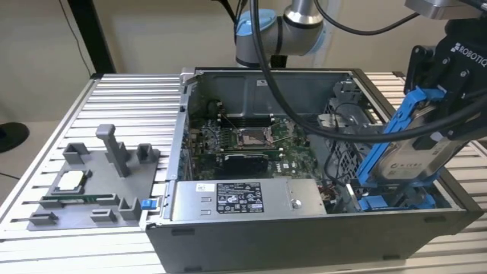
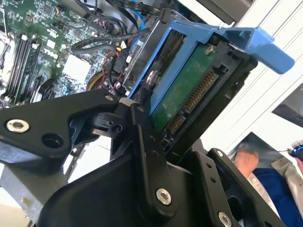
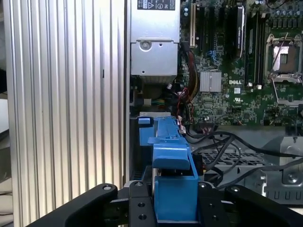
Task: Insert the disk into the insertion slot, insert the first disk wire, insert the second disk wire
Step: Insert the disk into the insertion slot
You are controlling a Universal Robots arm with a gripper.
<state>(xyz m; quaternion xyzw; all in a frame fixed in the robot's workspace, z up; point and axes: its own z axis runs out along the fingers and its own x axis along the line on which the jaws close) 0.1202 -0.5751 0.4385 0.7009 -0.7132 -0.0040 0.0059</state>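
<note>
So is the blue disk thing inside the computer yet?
Not yet. The gripper holds the disk tilted, sticking out above the case, lower end near the insertion slot.

There is one case (image 1: 304,245). Inside the case are one motherboard (image 1: 293,157), one power supply (image 1: 236,200) and one cage (image 1: 344,137). The motherboard carries one CPU socket (image 1: 251,137). Over the case are one arm (image 1: 281,28), one gripper (image 1: 439,123) and one disk (image 1: 411,162). Beside the case, on the exterior view's left, lies one grey fixture (image 1: 72,212).
</note>
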